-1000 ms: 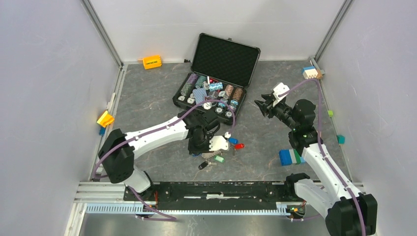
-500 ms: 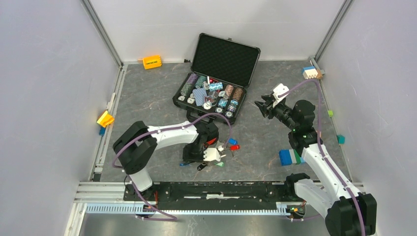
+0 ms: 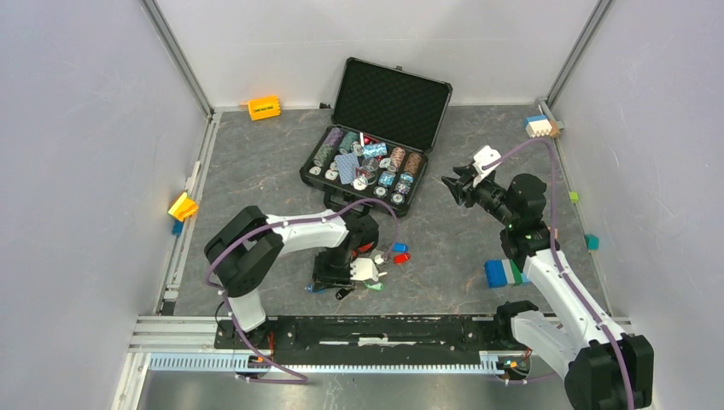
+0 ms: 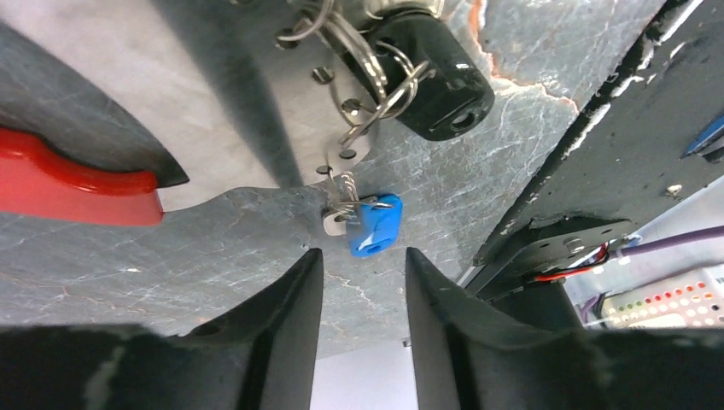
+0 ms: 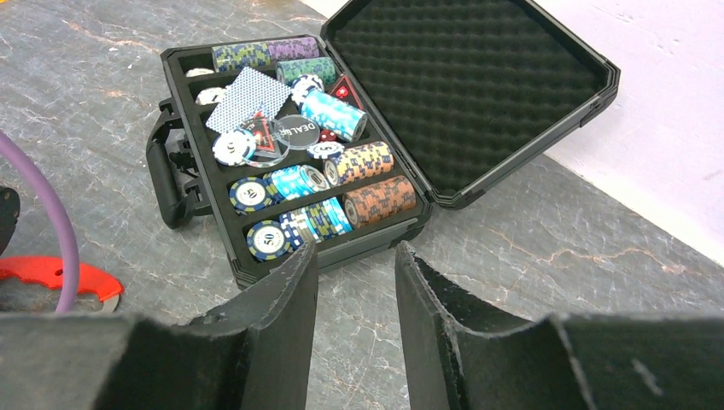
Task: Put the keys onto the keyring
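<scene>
Back comes the left arm point(image 3: 290, 229) toward the counter point(image 3: 256, 171) near edge, dragging the keys point(image 3: 398, 253) along! The left gripper point(image 4: 360, 254) is spread and empty, the right gripper point(image 5: 354, 248) spread and idle. The keyring point(image 4: 77, 184) and blue key point(image 4: 374, 226) lie just ahead, ungrasped, with key rings already threaded through the plate's holes

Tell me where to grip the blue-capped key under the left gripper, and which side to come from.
Grip the blue cap across its sides, coming straight down with the left gripper, whose open jaws frame it. The cap is the only chunky part; the metal end is thin and tangled in small wire rings, so probably stay off that side.
</scene>
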Available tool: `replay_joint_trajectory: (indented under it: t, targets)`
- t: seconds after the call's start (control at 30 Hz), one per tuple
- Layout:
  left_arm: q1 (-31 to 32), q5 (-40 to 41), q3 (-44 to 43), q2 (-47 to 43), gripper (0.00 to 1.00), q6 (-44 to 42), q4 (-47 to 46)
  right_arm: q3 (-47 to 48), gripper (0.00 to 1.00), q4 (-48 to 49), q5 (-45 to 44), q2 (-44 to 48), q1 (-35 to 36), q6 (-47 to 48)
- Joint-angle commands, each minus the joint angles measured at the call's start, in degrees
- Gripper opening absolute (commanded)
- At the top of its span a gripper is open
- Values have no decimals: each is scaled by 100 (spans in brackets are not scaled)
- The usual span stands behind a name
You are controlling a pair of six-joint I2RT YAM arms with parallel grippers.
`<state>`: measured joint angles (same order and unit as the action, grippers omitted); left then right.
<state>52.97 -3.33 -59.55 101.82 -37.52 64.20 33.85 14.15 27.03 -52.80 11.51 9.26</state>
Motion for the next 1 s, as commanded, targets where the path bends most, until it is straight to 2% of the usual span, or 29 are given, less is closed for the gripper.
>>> replay_joint_trajectory:
  t: [0.0,0.2,0.37,0.47,0.6,0.7,0.73,0.97]
  targets:
    - [-121,271,-114,-18,52,113,-65,-1,44,230,110,-8,-33,-47]
    - [-495,524,-300,-468,77,67,-64,85,44,135,50,16,-28,17]
    - [-1074,403,-526,-1187,100,29,-325,377,48,-230,-45,19,-38,236]
    - [-1470,115,-508,-1728,100,65,-769,439,55,-413,-173,19,-35,384]
    - [-2234,-517,-330,-2418,100,245,-1796,477,77,-552,-430,-59,-38,508]
    - [-2772,-799,-26,-2950,100,699,-2741,632,95,-772,-651,-162,-38,670]
    - [-2934,-831,85,-3115,100,847,-3114,692,98,-861,-713,-195,-37,721]
    - [-3868,-837,766,-4188,100,2067,-4794,758,98,-1047,-860,-236,-40,838]
